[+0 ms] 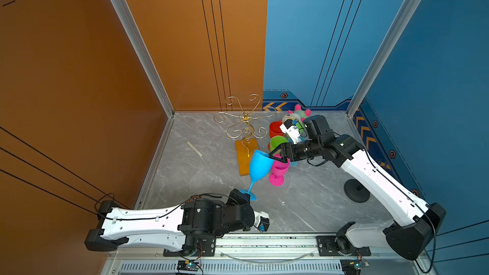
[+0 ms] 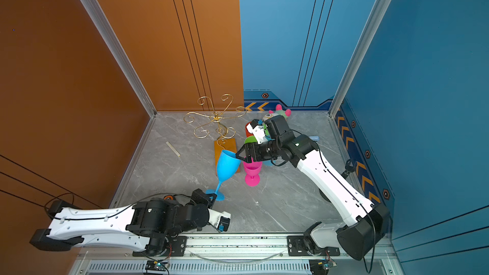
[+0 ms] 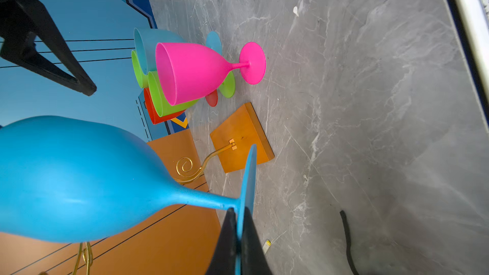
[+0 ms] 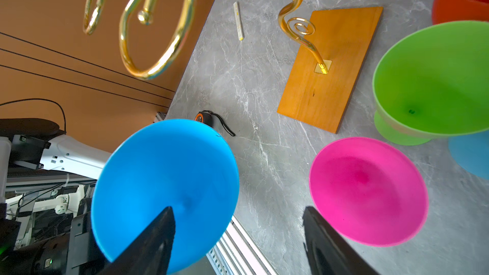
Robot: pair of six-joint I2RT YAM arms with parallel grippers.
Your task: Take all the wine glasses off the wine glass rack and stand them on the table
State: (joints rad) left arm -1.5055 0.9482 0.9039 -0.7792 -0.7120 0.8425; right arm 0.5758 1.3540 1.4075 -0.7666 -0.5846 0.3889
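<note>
Blue and matte, the wine glass (image 1: 260, 165) is off the wine glass rack (image 1: 246, 121) and held tilted in front of it. Its bowl is uppermost, leaning toward the rack's wooden base (image 1: 246, 158), and its foot is lowest, nearer the front of the grey marble desk (image 1: 304, 207). The left pincer (image 1: 244, 195) is closed tight on the flat foot of the glass; the left wrist view shows two black fingers (image 3: 227, 239) pinching the disc edge-on, with the stem leaving it just beside them. Whether the foot also touches the desk I cannot tell. The right pincer (image 1: 277, 156) reaches in from the right at the bowl's rim, jaws wide apart and gripping nothing. In the right wrist view one finger (image 4: 158, 234) lies over the bowl's mouth and the other stands outside it, toward the pink glass (image 4: 367, 191), so the rim sits between them; whether either finger touches it I cannot tell. The rack stands toward the back of the desk, its wavy gold stem rising from the orange-brown base. The pink glass stands upright just to the right of the blue one, and behind it cluster a green glass (image 1: 277, 141), a red glass (image 1: 275, 128) and a plush toy (image 1: 299, 113) near the back wall. A pale strip (image 1: 194, 148) lies on the desk left of the base.
</note>
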